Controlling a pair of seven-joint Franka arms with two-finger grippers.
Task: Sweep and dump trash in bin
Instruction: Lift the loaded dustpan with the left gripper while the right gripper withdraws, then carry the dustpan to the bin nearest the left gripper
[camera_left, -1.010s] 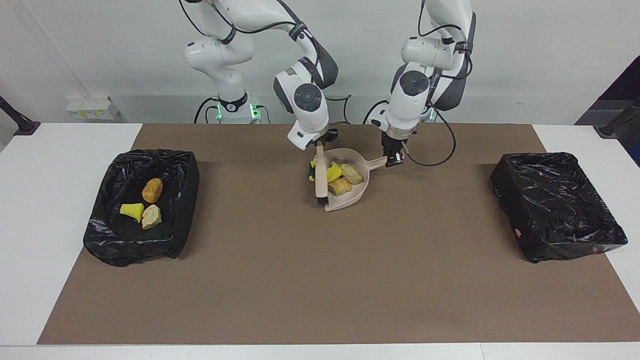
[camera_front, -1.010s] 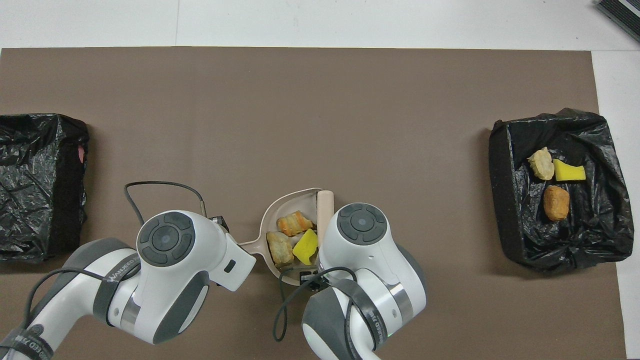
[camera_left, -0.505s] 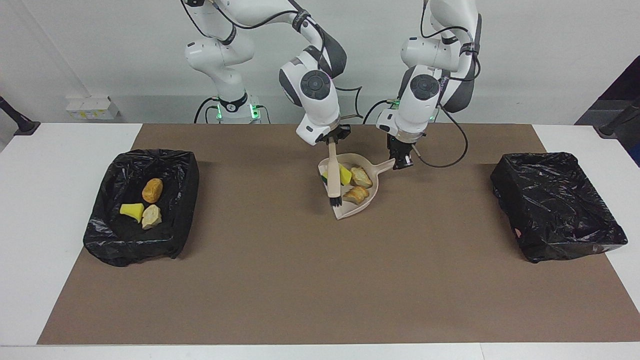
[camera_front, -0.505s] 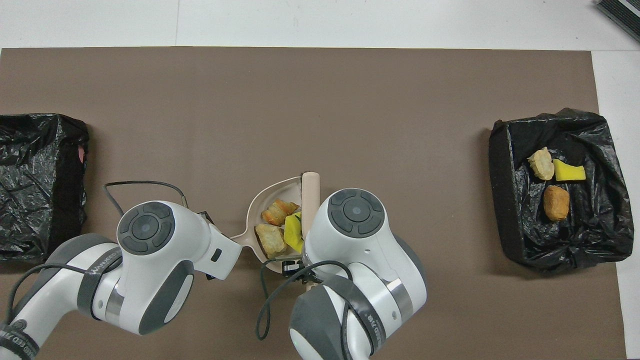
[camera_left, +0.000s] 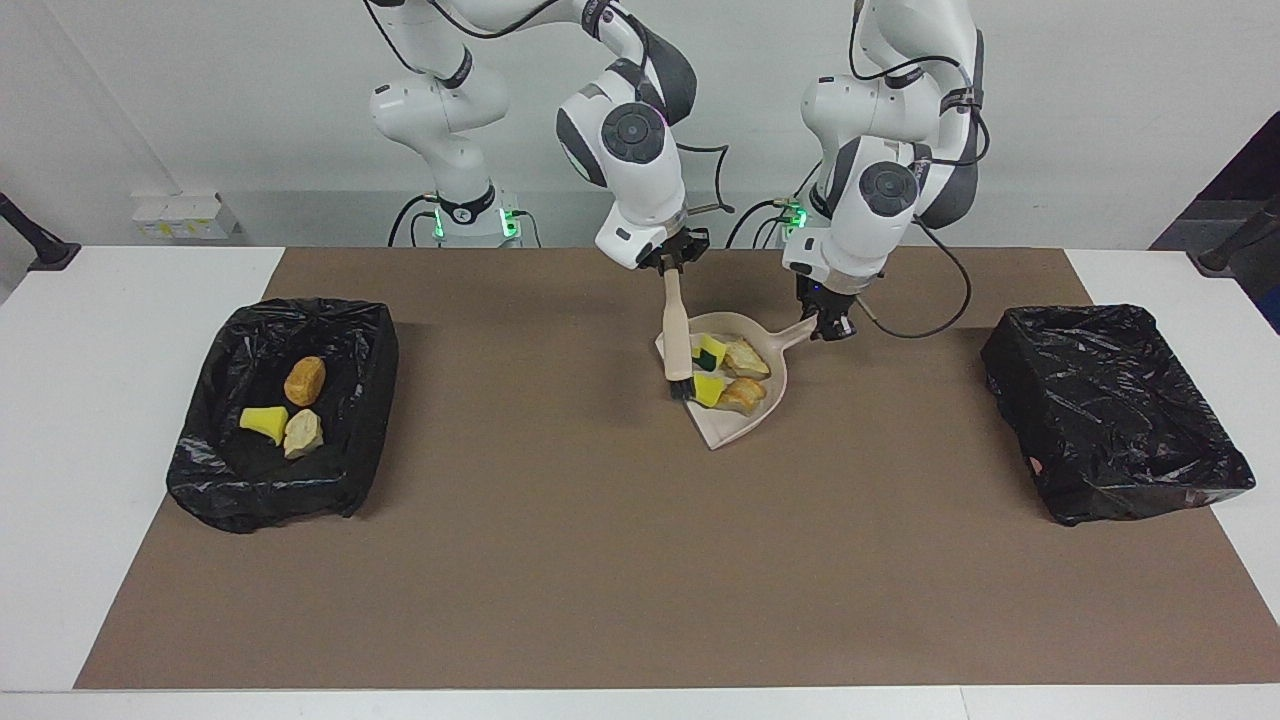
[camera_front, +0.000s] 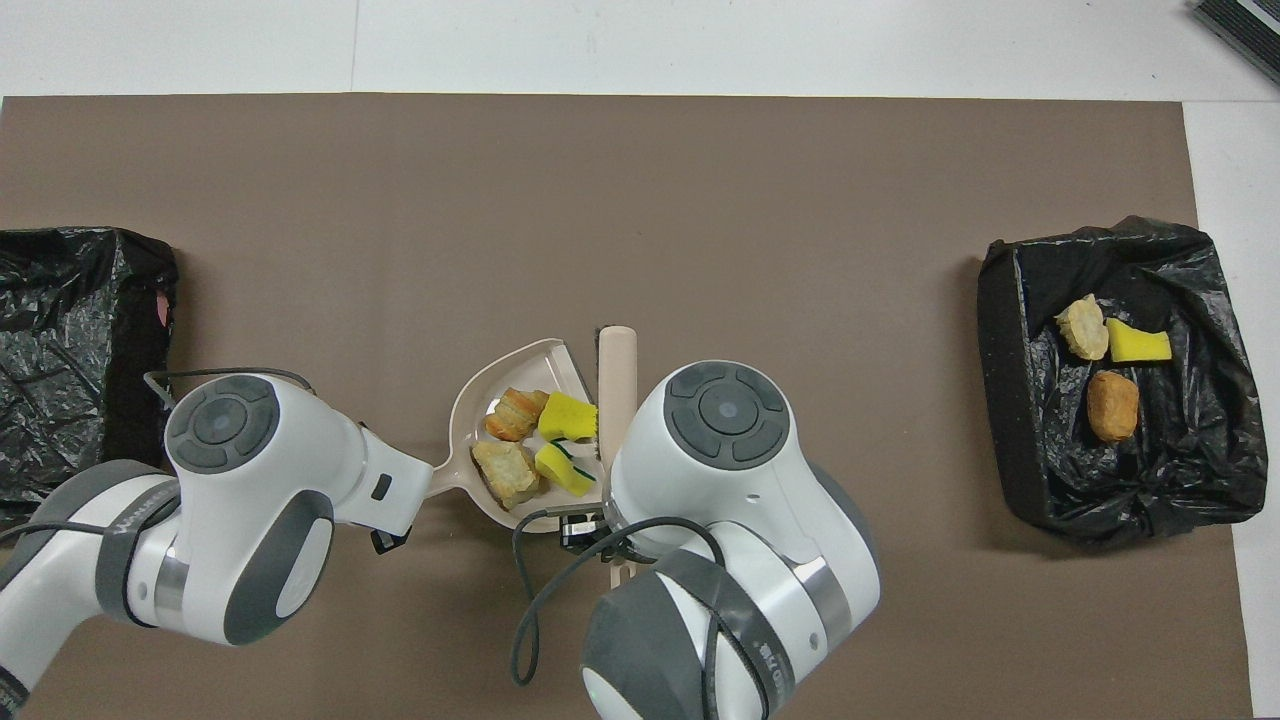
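My left gripper (camera_left: 828, 328) is shut on the handle of the beige dustpan (camera_left: 728, 425), which it holds tilted over the middle of the mat. Several pieces of trash lie in the pan: two yellow sponge pieces (camera_left: 712, 352) (camera_front: 567, 415) and two bread-like lumps (camera_left: 745, 358) (camera_front: 505, 472). My right gripper (camera_left: 672, 268) is shut on the top of the beige brush (camera_left: 677, 335). The brush (camera_front: 617, 360) hangs down at the pan's open side, with its dark bristles against the trash. A black-lined bin (camera_left: 250, 495) at the right arm's end holds three more pieces of trash (camera_left: 283, 410) (camera_front: 1105, 365).
A second black-lined bin (camera_left: 1110, 400) (camera_front: 70, 340) stands at the left arm's end of the table with nothing visible in it. The brown mat (camera_left: 600, 560) covers the table between the two bins. Black cables hang from both wrists.
My right arm has risen, and both arms have carried the dustpan and brush together toward the left arm's end. The trash has shifted inside the pan.
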